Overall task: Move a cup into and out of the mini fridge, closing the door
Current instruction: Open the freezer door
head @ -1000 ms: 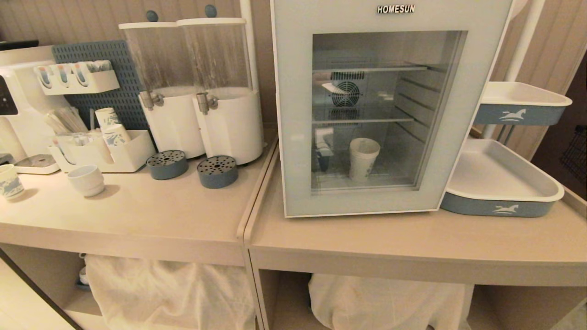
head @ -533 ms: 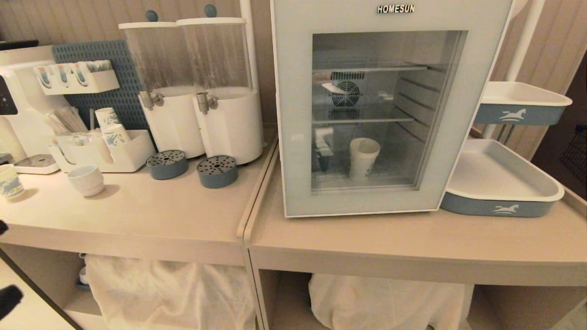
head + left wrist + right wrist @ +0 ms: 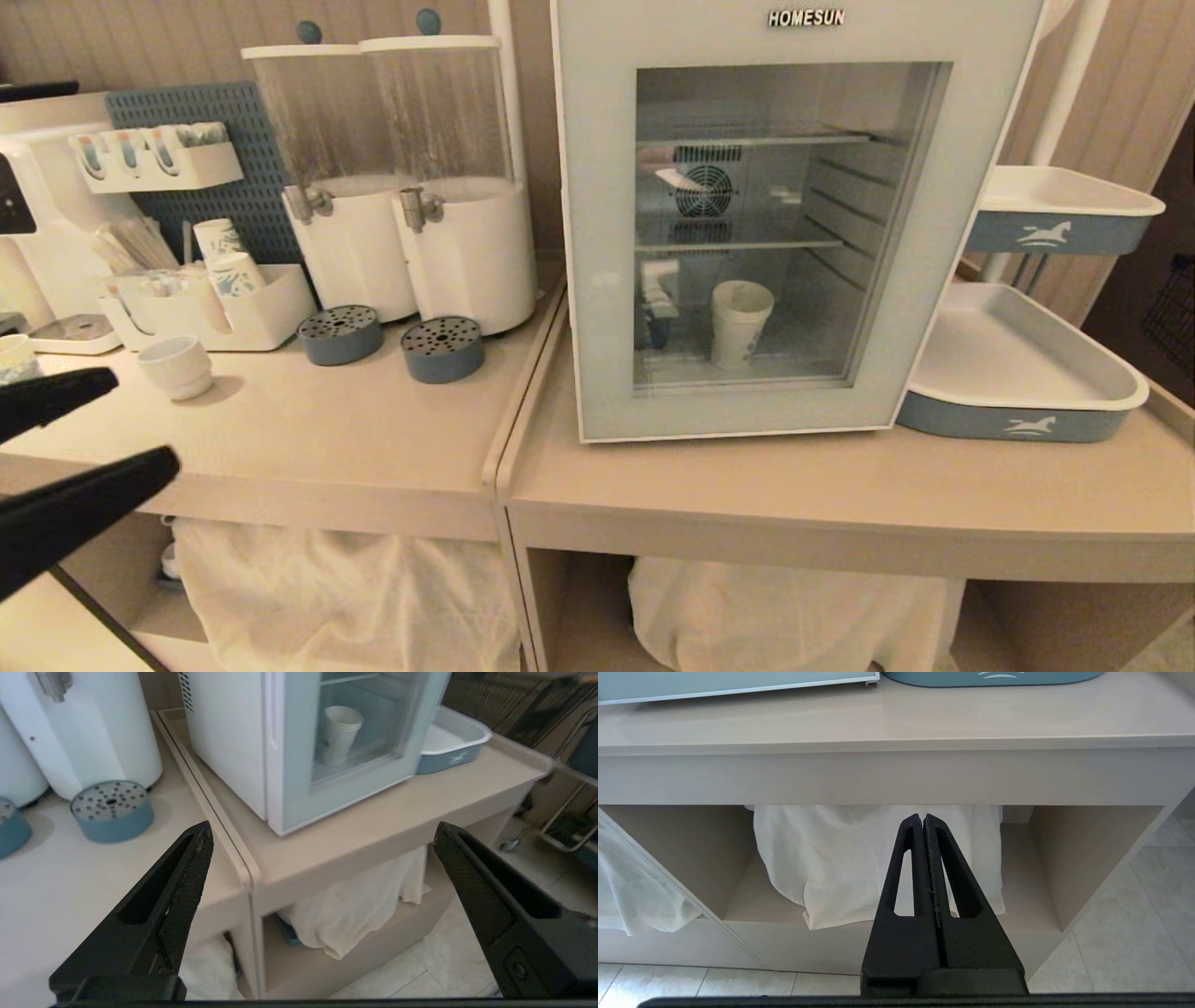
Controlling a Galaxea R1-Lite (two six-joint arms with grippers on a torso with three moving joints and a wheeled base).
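The cup [image 3: 740,325] stands upright on the floor of the mini fridge [image 3: 224,742], seen through the glass of the shut door [image 3: 602,280]. The left wrist view shows the same cup [image 3: 342,732] behind the door [image 3: 299,765]. My left gripper [image 3: 140,420] reaches in from the lower left, over the front edge of the left counter. It is open and empty, far left of the fridge; in its own view the left gripper [image 3: 323,828] points toward the fridge's near corner. My right gripper [image 3: 922,817] is shut and empty, parked low before the shelf under the counter.
Two drink dispensers [image 3: 411,187] with round drip trays [image 3: 442,349] stand left of the fridge. A squat white cup [image 3: 175,367] sits near my left gripper. Blue-and-white trays [image 3: 1018,373] stand right of the fridge. White cloth [image 3: 355,597] hangs under the counters.
My left gripper has risen into the head view from the lower left edge and moved forward over the counter's front. The cup, the door and the right arm have not moved.
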